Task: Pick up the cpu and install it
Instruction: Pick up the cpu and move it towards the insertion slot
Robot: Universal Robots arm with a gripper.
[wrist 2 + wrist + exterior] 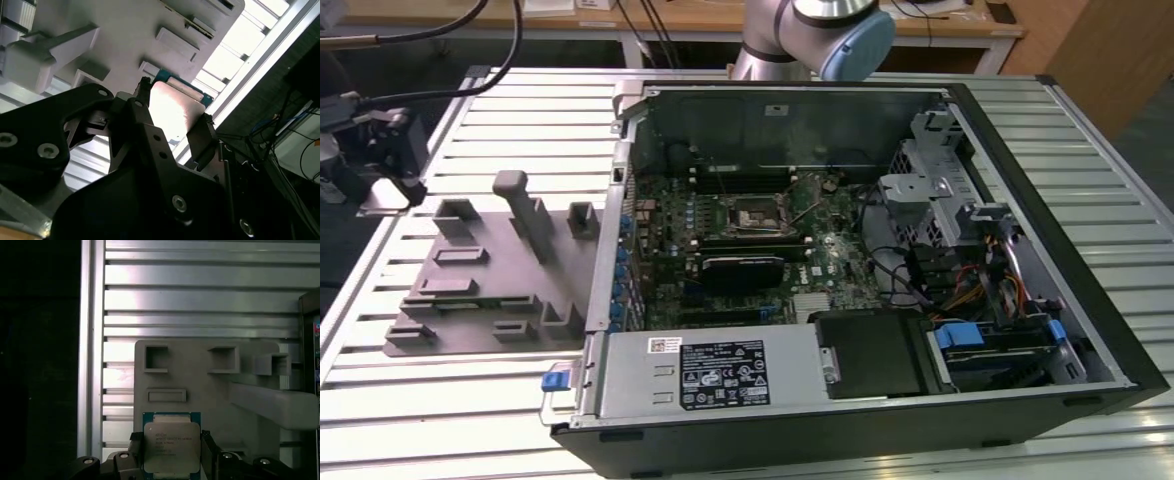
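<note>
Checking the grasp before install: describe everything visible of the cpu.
The cpu is a flat square chip with a silvery metal lid bearing dark print, on a green board that shows as a thin rim. The gripper holds it, with black fingers against opposite edges. The grey fixture lies behind it.

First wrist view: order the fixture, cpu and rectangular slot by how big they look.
1. fixture, largest
2. cpu, which sits nearer the camera, so its rank over the slot says little about true size
3. rectangular slot, smallest
</note>
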